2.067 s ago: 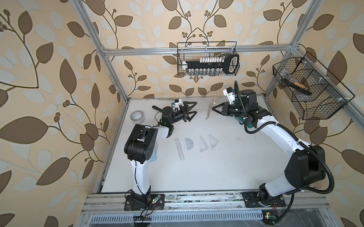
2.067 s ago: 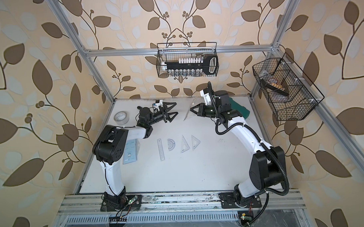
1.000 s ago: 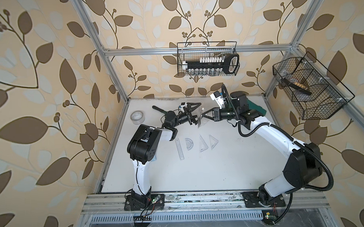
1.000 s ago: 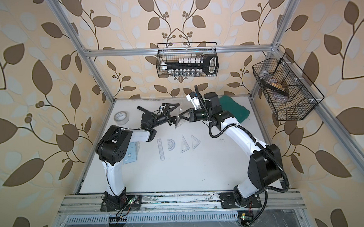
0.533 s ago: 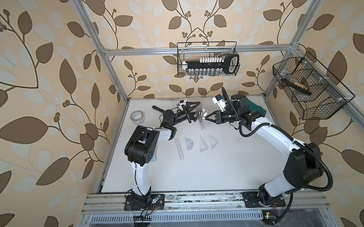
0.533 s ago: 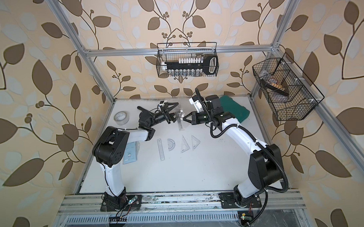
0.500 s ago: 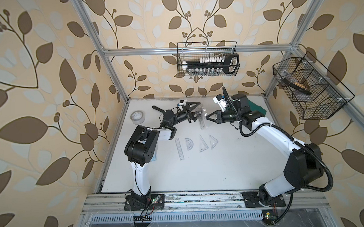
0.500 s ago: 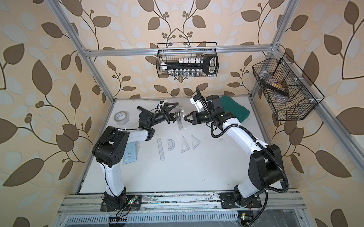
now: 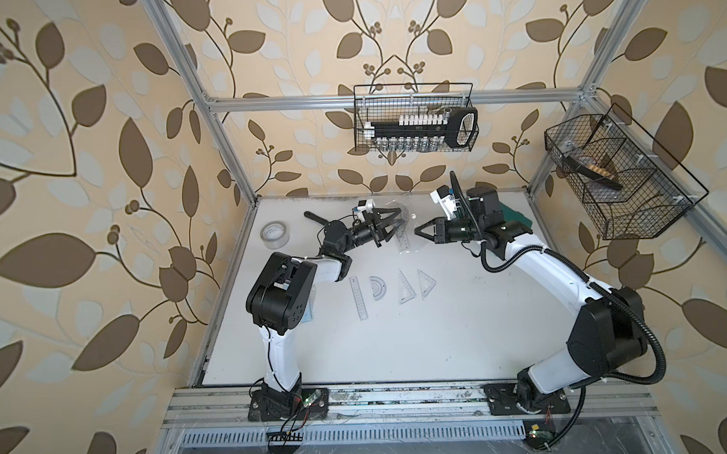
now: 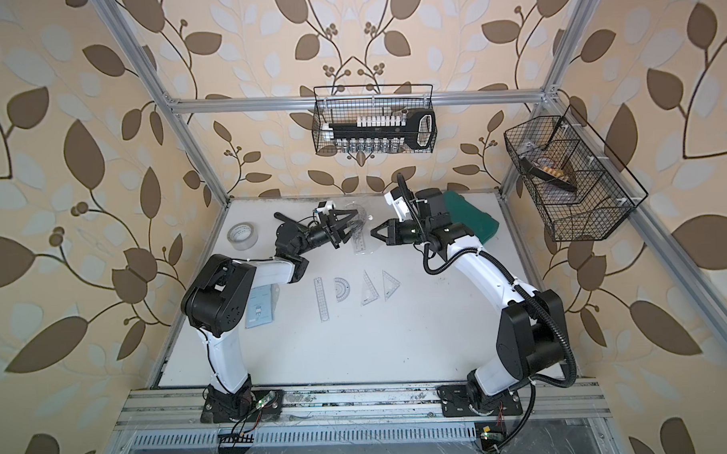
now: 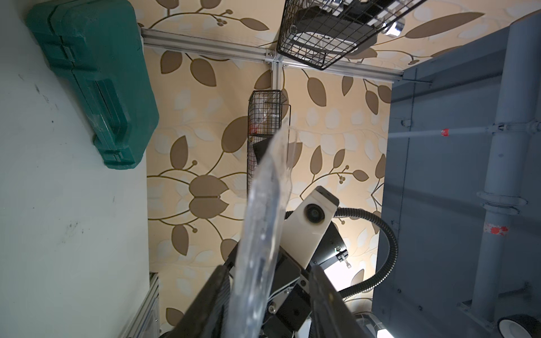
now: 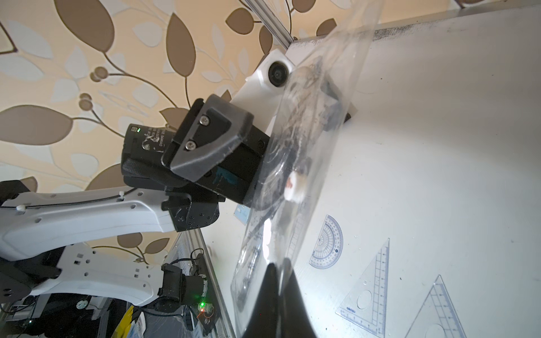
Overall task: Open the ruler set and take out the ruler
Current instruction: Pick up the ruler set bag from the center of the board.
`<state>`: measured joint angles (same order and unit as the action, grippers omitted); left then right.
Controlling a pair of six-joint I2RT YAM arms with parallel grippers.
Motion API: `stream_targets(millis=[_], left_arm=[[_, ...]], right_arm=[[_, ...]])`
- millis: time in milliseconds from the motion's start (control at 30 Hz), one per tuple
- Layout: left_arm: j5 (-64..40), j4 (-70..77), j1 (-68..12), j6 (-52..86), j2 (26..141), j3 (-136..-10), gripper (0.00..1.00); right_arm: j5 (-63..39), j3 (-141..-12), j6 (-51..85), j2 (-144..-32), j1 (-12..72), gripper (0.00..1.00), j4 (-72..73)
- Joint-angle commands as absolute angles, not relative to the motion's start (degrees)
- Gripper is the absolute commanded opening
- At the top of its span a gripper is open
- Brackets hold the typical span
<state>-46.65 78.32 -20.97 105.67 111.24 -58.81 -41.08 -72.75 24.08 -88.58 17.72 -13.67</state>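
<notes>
The right hand [image 12: 278, 273] is pinched shut on one edge of the clear ruler set pouch [image 12: 307, 140]. It holds the pouch up off the worktop [image 9: 440, 337], towards the back and between the two arms. The left hand [image 11: 269, 270] stands partly wide, its jaws either side of the pouch's opposite edge and not closed on it.

The pouch is lifted and presented, but opening it is, I judge, not yet begun. A graduated strip [image 9: 404, 240] shows inside the pouch; through the crumpled plastic I cannot be sure it is the ruler. Left to do: grip, part the mouth, draw the ruler out.

In front, a loose ruler [image 9: 359, 297], a protractor [image 9: 377, 286] and two set squares [image 9: 406, 287] lie in a row on the worktop.
</notes>
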Motion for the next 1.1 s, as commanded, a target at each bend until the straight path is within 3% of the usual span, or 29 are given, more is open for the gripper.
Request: stream_targets(millis=[0,333,467,633,733,867,1067], left_arm=[[-48.4,82.0,-21.1,104.0,107.8,-58.4,0.35],[-48.1,82.1,-21.1,102.9,109.2,-58.4,0.05],[-48.1,82.0,-21.1,101.9,109.3,-58.5,0.00],[-48.6,80.1,-21.1,98.5,108.9,-58.9,0.00],[-49.3,74.4,-21.1,92.6,107.6,-59.0,0.00],[-49.3,61.1,-21.1,80.9,103.7,-59.2,0.00],[-41.1,27.4,-22.0,53.3,94.3,-61.7,0.00]], right_arm=[[-40.7,-72.0,24.8,-88.2,17.2,0.00,-11.7],[-41.2,-71.5,24.9,-87.8,16.8,0.00,-11.5],[-41.5,-71.4,24.8,-87.7,16.7,0.01,-11.9],[-40.3,-71.5,24.0,-87.0,16.7,0.34,-13.6],[-38.0,-71.7,23.2,-85.9,16.6,0.47,-15.4],[-33.0,-72.2,21.4,-83.5,16.5,0.58,-18.7],[-23.1,-72.0,20.0,-79.3,16.7,0.59,-22.0]])
